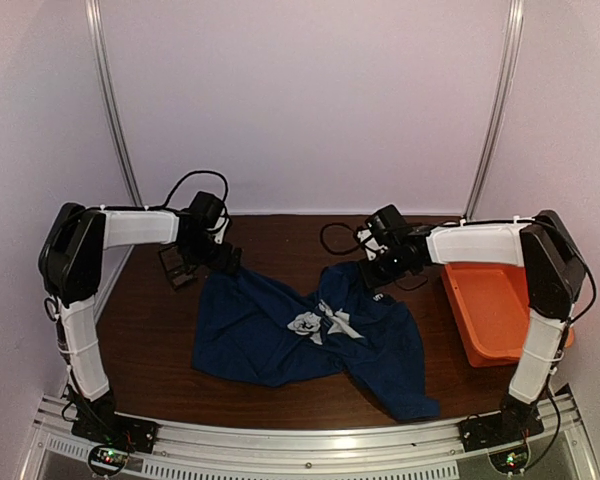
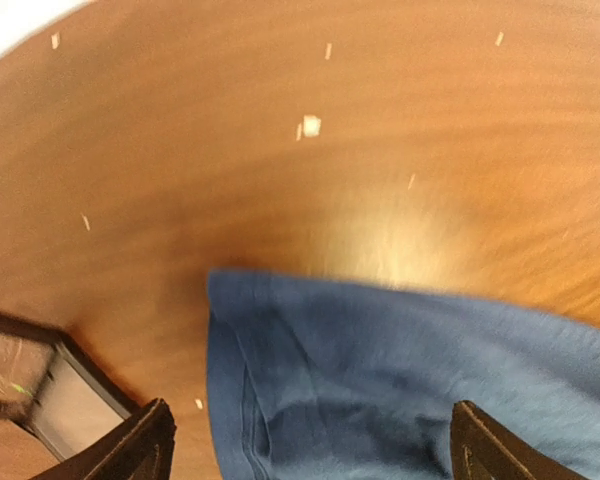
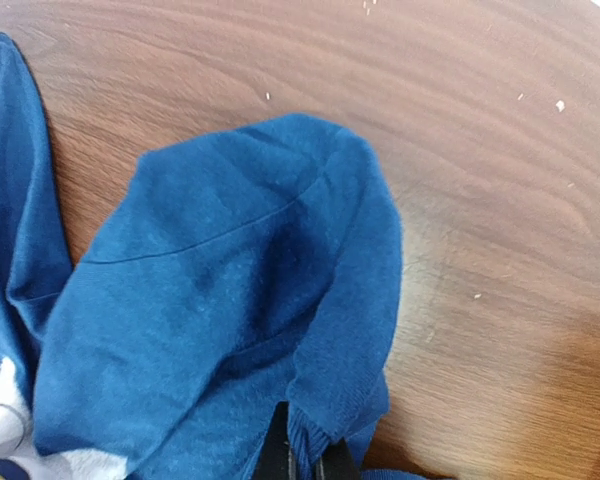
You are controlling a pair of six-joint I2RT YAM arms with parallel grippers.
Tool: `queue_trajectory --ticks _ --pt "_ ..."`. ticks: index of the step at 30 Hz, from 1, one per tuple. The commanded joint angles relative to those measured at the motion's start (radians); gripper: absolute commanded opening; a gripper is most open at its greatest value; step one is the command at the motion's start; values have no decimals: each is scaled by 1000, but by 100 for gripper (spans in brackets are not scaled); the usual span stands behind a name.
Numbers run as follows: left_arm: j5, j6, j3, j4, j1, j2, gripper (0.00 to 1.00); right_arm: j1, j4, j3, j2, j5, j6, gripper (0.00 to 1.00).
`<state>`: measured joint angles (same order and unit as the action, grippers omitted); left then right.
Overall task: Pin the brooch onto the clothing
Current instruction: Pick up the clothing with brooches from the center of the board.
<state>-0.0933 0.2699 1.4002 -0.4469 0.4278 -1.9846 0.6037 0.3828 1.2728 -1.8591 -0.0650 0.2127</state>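
We see the shirt (image 1: 300, 335) crumpled mid-desk (image 1: 160, 330). Our right claw (image 3: 300, 460) pinches a fold of it at 1 o'clock. Our left claw (image 2: 310, 445) gapes wide over its 10 o'clock edge, holding nothing. A black box (image 1: 177, 266) sits just beside that edge, and an orange tub (image 1: 495, 310) lies at 3 o'clock.

Table (image 1: 155, 335), dark wood, holding:
1. Navy T-shirt (image 1: 270, 340), crumpled at the centre, white print (image 1: 308, 324) facing up.
2. Orange tub (image 1: 495, 310), right of the shirt.
3. Small black box (image 1: 177, 267), far left, near the shirt's corner.

My left gripper (image 1: 223, 262) sits over that corner, and my right gripper (image 1: 378, 283) is at the shirt's far edge.
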Motion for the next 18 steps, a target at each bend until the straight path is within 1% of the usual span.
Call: queue_trajectory --ticks 1,4,9,12,17,18 --pt "8 -48 94 -1 -16 -40 98 -15 40 12 63 44 -32 0" --pt "53 -56 118 -10 -20 -80 98 -21 55 12 83 58 -38 0" --pt "90 -58 125 -13 -35 -121 98 -28 69 5 116 60 -45 0" --pt "131 -63 136 -9 -46 -138 96 -30 76 4 129 60 -47 0" --pt "142 -78 153 -9 -53 -167 87 -32 81 -1 144 60 -49 0" --pt "144 -81 156 -9 -53 -173 84 -32 80 -2 148 60 -49 0"
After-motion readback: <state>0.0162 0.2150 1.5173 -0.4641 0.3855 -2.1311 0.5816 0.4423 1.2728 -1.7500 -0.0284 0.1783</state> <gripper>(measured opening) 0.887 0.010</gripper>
